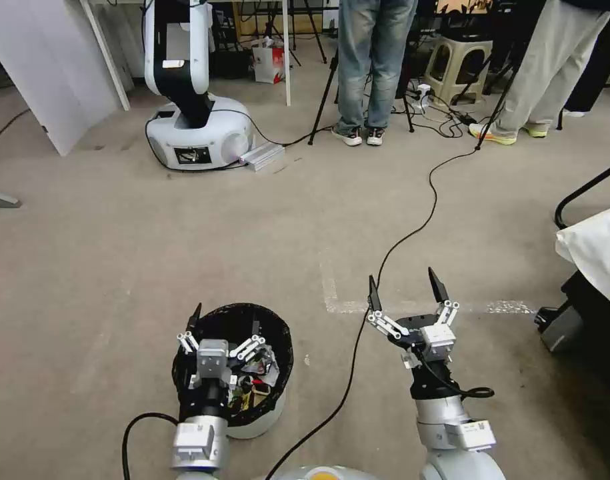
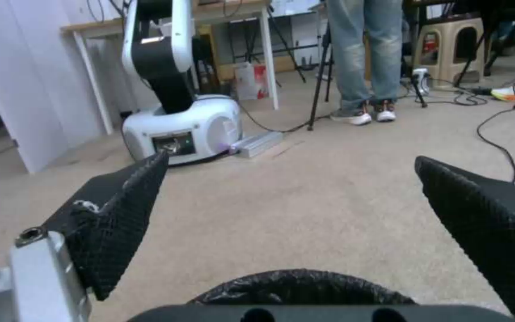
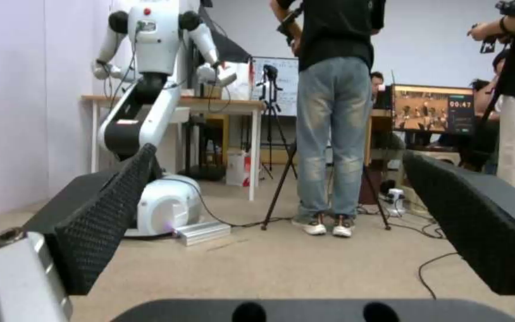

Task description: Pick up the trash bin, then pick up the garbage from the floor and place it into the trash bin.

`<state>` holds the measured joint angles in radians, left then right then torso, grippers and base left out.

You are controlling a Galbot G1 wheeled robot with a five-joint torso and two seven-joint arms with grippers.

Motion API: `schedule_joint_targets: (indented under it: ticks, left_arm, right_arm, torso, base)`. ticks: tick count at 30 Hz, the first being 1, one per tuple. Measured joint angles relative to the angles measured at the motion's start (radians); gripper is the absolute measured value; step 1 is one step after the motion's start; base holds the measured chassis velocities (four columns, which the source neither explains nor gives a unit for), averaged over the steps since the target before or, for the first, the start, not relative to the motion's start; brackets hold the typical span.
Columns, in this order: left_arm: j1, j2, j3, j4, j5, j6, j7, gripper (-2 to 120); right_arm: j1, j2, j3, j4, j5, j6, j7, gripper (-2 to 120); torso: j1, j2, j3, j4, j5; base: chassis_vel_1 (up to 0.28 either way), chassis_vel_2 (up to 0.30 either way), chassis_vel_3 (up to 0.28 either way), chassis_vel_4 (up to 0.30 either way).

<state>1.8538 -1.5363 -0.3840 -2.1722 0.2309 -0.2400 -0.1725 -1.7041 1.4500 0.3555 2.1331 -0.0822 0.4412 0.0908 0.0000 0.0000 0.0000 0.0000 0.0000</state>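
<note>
Left gripper [image 1: 223, 333], at the head view's 7 o'clock, nearest the camera: fingers spread wide, grasping nothing, poised directly above the bin's mouth. One finger reaches past the rim at the bin's 10 o'clock; the other lies over the litter inside. Judged: a hover over the opening, not a hold on the rim.

Right gripper [image 1: 408, 293], at 5 o'clock: fingers splayed and empty, held level above bare carpet [image 1: 185, 233], well apart from the bin. Judged: waiting.

Trash bin [image 1: 268, 417]: white bucket with black liner rim, standing upright on the carpet under the left gripper. From the left wrist view its liner edge [image 2: 302, 284] bulges up between the fingers at 6 o'clock.

Garbage [image 1: 258, 373]: crumpled wrappers, red-and-white among them, already lying inside the bin, just beside the left gripper's inner finger. Judged: collection largely done.

Black power cable [image 1: 411, 230]: runs across the floor between the two grippers, toward 1 o'clock.
</note>
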Motion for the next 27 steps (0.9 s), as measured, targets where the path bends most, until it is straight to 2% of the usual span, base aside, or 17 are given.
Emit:
schedule_joint_targets:
  ticks: [27]
  left_arm:
    - [-0.002, 0.002, 0.000, 0.012, 0.004, 0.000, -0.017, 100]
  right_arm:
    - [0.003, 0.000, 0.005, 0.001, -0.010, -0.023, 0.017, 100]
  torso:
    - [0.000, 0.000, 0.000, 0.0000, 0.0000]
  base:
    - [0.000, 0.000, 0.000, 0.000]
